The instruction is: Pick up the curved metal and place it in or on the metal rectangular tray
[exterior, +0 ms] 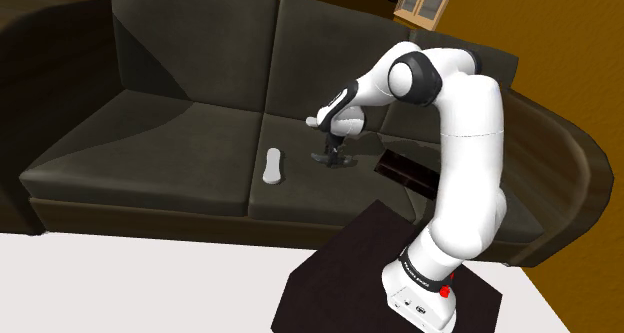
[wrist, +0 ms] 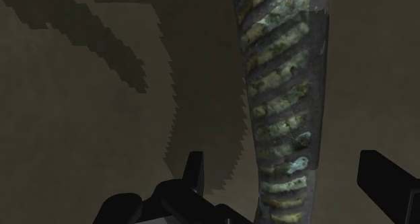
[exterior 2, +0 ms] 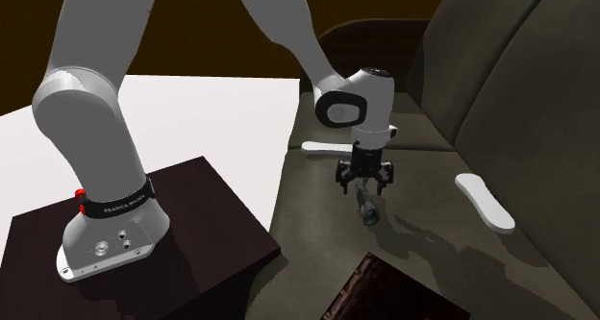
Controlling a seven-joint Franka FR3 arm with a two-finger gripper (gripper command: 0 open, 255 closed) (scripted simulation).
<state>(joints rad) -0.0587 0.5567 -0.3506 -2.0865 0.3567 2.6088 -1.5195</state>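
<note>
The curved metal (wrist: 283,95) is a ridged, greenish-tarnished bar lying on the dark sofa seat (exterior: 180,141). My gripper (wrist: 286,189) is open and straddles it. The left finger (wrist: 195,174) and right finger (wrist: 383,179) stand well apart, and neither touches the bar. In the second exterior view the gripper (exterior 2: 363,181) points down just above the curved metal (exterior 2: 369,210). From the shoulder view the gripper (exterior: 335,149) hangs over the curved metal (exterior: 333,161) on the middle seat cushion. The rectangular tray (exterior: 405,169) is dark and flat, lying a short way to that view's right; the same tray (exterior 2: 385,289) shows brown.
A white elongated object (exterior: 272,167) lies on the seat near the cushion seam, to the shoulder view's left of the gripper; the same object (exterior 2: 486,201) shows in the second exterior view. The sofa back and armrests surround the seat. My dark stand (exterior: 390,281) sits in front of the sofa.
</note>
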